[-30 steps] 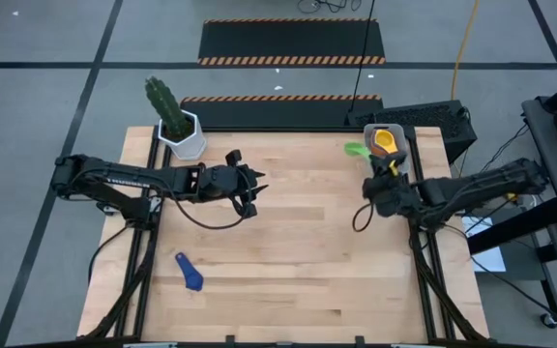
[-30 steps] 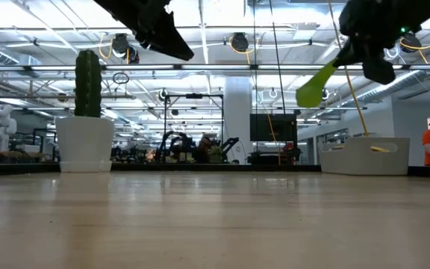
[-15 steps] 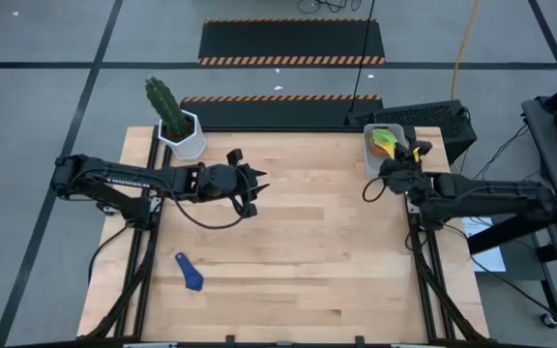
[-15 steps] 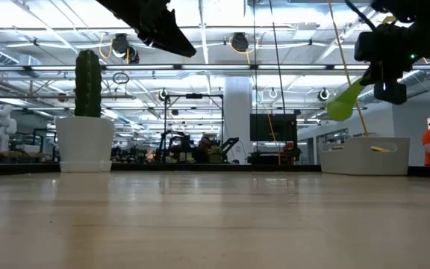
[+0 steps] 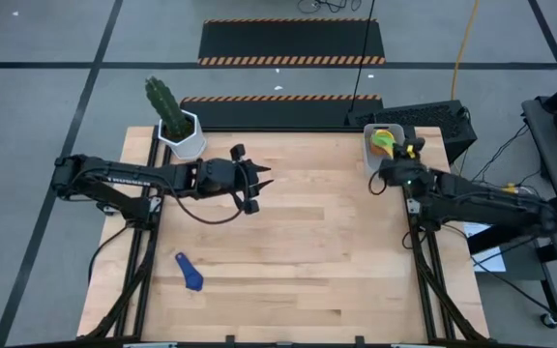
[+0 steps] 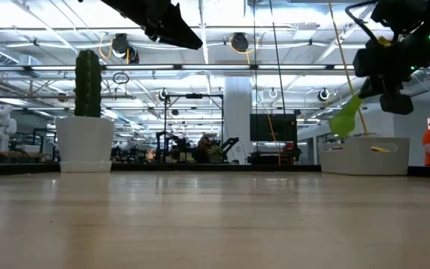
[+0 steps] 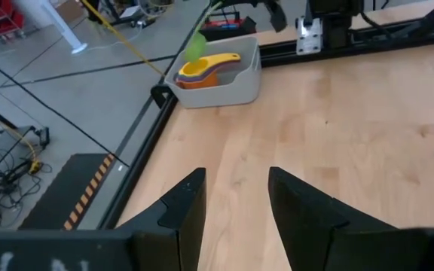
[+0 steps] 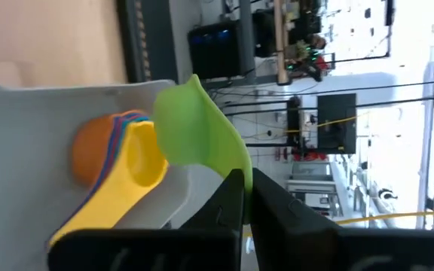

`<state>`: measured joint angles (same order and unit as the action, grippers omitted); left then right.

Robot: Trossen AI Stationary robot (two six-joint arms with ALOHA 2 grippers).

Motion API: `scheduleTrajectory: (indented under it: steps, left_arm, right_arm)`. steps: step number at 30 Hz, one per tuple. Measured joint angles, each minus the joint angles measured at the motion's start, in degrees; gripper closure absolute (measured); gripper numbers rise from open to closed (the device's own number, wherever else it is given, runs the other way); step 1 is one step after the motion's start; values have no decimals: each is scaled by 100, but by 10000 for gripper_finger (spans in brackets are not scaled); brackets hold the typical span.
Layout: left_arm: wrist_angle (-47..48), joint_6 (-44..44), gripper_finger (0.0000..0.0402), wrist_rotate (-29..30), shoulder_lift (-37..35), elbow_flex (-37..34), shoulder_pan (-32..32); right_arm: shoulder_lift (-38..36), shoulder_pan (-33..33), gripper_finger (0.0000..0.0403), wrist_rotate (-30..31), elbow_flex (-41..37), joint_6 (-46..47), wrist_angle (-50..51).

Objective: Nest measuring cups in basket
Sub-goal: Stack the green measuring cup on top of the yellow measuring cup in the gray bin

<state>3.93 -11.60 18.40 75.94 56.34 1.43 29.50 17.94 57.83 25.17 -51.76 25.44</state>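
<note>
The light grey basket stands at the table's far right corner and holds nested cups, yellow over orange. My right gripper hovers just above it, shut on the green cup. In the low view the green cup hangs above the basket. A blue cup lies on the table near the left front. My left gripper is open in the air over the middle of the table, touching nothing. My right gripper pinches the green cup between its two fingers by the handle; part of the handle shows between the bowl and the fingers. The cup is lifted clear and tilted, its bowl slanting down from the fingers over the basket.
A white hexagonal pot with a cactus stands at the far left corner. A dark box sits just beyond the basket, off the table. The wooden table top is bare between the blue cup and the basket.
My right gripper has carried the green cup toward the table's far right corner, from beside the basket to above it, and has come down a little. The cup has stayed in the hold.
</note>
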Motion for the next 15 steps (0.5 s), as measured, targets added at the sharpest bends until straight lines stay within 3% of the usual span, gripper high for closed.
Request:
scheduleTrajectory:
  steps: [6, 15]
  left_arm:
    - [-104, -73, 254, -62, 0, 0, 52]
    - [-395, -174, 254, -68, 2, -2, 59]
  right_arm:
    - [-101, 805, 401, -723, 0, -597, -603]
    - [-101, 1959, 400, -1918, -122, -698, -718]
